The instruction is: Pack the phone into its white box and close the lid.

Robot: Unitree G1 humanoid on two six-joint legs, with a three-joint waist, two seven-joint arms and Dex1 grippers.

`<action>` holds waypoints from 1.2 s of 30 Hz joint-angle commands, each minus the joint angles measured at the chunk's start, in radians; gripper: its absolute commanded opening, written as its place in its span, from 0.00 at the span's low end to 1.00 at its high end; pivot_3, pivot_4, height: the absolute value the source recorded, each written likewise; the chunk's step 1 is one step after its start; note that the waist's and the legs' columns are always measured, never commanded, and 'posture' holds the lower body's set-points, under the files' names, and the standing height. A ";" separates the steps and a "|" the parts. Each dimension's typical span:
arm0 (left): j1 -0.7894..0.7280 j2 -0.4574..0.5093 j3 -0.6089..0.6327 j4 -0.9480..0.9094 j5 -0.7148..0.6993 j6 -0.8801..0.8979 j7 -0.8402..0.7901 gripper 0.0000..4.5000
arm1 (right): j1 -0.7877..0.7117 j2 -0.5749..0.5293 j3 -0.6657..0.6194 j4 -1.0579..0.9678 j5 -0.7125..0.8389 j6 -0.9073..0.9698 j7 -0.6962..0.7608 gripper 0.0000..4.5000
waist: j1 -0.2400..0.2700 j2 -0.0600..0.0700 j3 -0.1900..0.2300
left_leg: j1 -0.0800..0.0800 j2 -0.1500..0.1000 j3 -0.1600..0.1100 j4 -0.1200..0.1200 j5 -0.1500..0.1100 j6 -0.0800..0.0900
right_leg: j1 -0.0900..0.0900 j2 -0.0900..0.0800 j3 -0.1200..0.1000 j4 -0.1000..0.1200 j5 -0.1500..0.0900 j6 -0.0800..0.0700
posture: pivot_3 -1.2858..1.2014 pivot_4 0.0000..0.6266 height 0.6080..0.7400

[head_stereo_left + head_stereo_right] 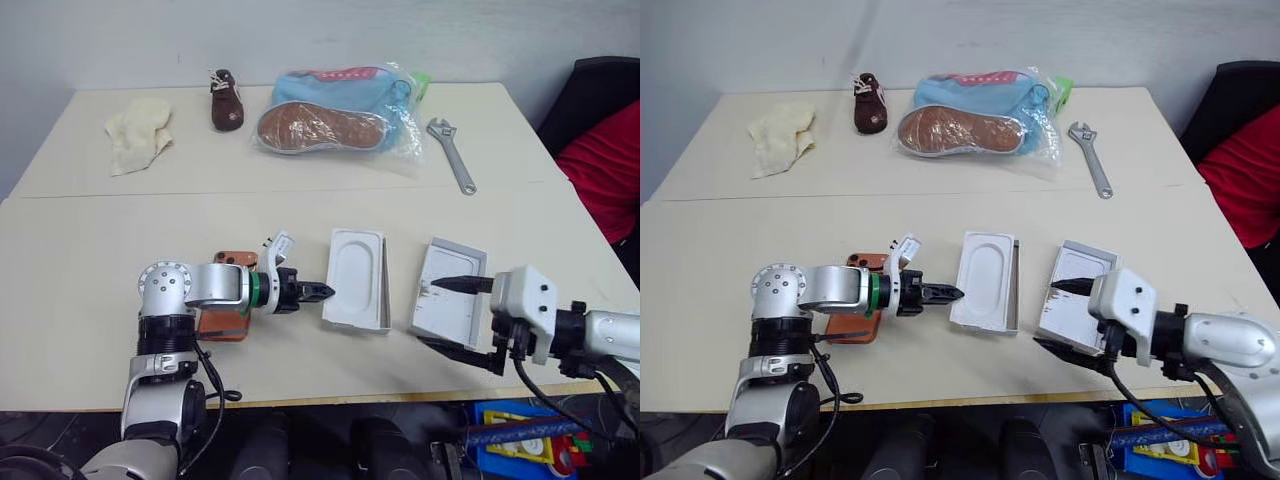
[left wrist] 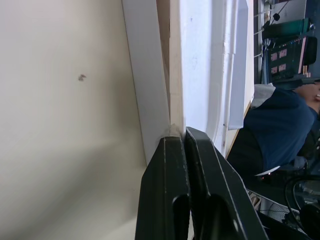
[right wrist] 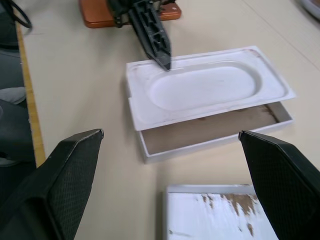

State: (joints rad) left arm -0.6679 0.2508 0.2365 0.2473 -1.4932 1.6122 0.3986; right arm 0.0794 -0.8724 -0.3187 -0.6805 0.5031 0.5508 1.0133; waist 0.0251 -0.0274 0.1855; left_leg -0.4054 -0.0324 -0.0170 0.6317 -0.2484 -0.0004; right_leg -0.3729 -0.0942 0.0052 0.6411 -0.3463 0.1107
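Note:
The orange phone (image 1: 225,325) lies flat on the table, mostly under my left forearm. The white box (image 3: 210,132) sits in the middle with a thin moulded white insert (image 1: 355,275) lying askew on top, so a strip of its grey-brown floor shows. My left gripper (image 1: 325,292) is shut, its tip against the insert's near-left edge (image 2: 150,100). To the right lies the lid (image 1: 455,265), inside up with brown marks. My right gripper (image 1: 427,312) is open wide over the lid's near end, holding nothing.
At the table's back lie a cream cloth (image 1: 138,132), a small brown shoe (image 1: 226,100), a bagged blue shoe (image 1: 335,115) and a wrench (image 1: 452,152). A black chair with red fabric (image 1: 605,165) stands at the right. A person in dark blue (image 2: 275,125) is at the table's near side.

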 commanded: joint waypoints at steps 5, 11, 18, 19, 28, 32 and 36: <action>-0.017 -0.036 -0.021 0.003 0.004 -0.036 0.061 0.00 | 0.021 -0.013 -0.019 -0.062 0.034 0.008 -0.038 0.99 | 0.001 -0.001 0.000 | 0.000 0.000 0.000 0.000 0.000 0.000 | 0.000 0.000 0.000 0.000 0.000 0.000 | 0.52 0.24 1.00; -0.033 -0.047 -0.012 0.023 -0.002 -0.057 0.049 0.34 | 0.027 -0.012 -0.011 -0.064 0.032 0.003 -0.051 1.00 | 0.000 -0.001 0.000 | 0.000 0.000 0.000 0.000 0.000 0.000 | 0.001 0.000 -0.001 -0.001 0.000 0.001 | 0.52 0.24 1.00; -0.042 0.007 -0.014 -0.021 -0.024 -0.038 -0.048 0.82 | 0.031 -0.009 0.000 -0.059 0.026 -0.005 -0.056 1.00 | 0.000 -0.001 0.000 | 0.001 0.000 0.000 0.000 0.000 0.000 | 0.002 0.001 -0.002 -0.002 0.000 0.001 | 0.52 0.24 1.00; -0.046 0.025 -0.017 -0.033 -0.030 -0.028 -0.083 0.88 | 0.029 -0.010 0.004 -0.057 0.023 -0.008 -0.055 1.00 | -0.001 -0.001 0.000 | 0.001 0.000 0.000 0.000 0.000 0.000 | 0.002 0.001 -0.002 -0.002 0.000 0.001 | 0.52 0.24 1.00; -0.053 0.051 -0.055 -0.103 -0.037 -0.042 -0.279 0.99 | -0.006 -0.014 0.044 -0.020 0.004 -0.026 -0.057 1.00 | 0.001 -0.001 0.000 | 0.000 0.000 0.000 -0.001 0.000 0.000 | 0.002 0.000 -0.002 -0.004 0.000 0.001 | 0.52 0.24 1.00; -0.039 0.073 -0.070 -0.127 0.001 -0.050 -0.328 0.99 | -0.017 -0.017 0.048 -0.016 0.004 -0.025 -0.055 1.00 | -0.001 -0.001 0.000 | 0.000 0.000 0.000 -0.001 0.000 0.000 | 0.002 0.000 -0.001 -0.004 0.000 0.001 | 0.52 0.24 1.00; -0.036 0.146 -0.097 -0.169 0.081 -0.055 -0.450 0.99 | -0.055 -0.019 0.082 -0.002 -0.005 -0.024 -0.061 1.00 | -0.006 -0.001 0.000 | 0.001 0.000 0.000 -0.001 0.000 0.000 | 0.001 0.001 -0.001 -0.004 0.000 0.001 | 0.52 0.24 1.00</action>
State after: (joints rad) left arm -0.7006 0.3682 0.1489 0.1288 -1.4430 1.5674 0.0201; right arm 0.0453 -0.8836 -0.2449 -0.6729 0.5014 0.5442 0.9588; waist 0.0194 -0.0284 0.1854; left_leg -0.4048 -0.0320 -0.0168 0.6303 -0.2482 -0.0006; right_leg -0.3715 -0.0931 0.0046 0.6372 -0.3459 0.1115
